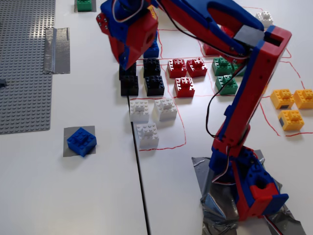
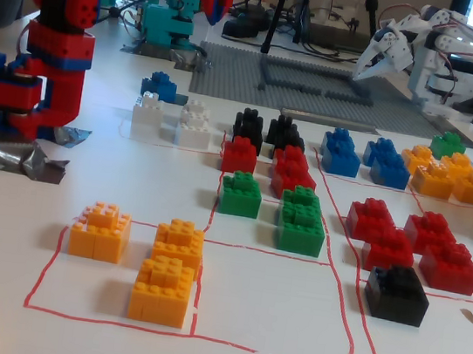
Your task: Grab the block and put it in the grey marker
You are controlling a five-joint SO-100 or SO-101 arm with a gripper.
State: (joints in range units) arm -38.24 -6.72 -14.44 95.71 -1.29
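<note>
Duct tape (image 1: 215,205), silver and wrinkled, holds the red-and-blue arm base (image 1: 254,188) at the near edge of the white table (image 1: 73,196) in a fixed view. A black line (image 1: 139,171) runs away from that edge, and left of it lies open bare tabletop. There the blue block (image 1: 81,141) sits on the grey marker (image 1: 68,148), turned slightly off square so that 1 corner pokes past the tape's right edge. Right of the line, red pen outlines (image 1: 181,132) fence groups of bricks: 3 white bricks (image 1: 151,117), then 4 black bricks (image 1: 142,78), 3 red bricks (image 1: 186,73), green bricks (image 1: 225,73) and 3 yellow bricks (image 1: 292,105) toward the right edge. The gripper (image 1: 123,63) hangs above the black group, well apart from the block; whether its fingers are apart or together cannot be told. On the left, a large grey studded baseplate (image 1: 24,63) runs to the far edge, with a shiny tape strip (image 1: 57,50) on its right side and a green brick (image 1: 84,5) beyond. In another fixed view, orange bricks (image 2: 146,257) sit nearest, green, red and black ones behind, and a white robot arm (image 2: 421,53) stands at the cluttered far end.
</note>
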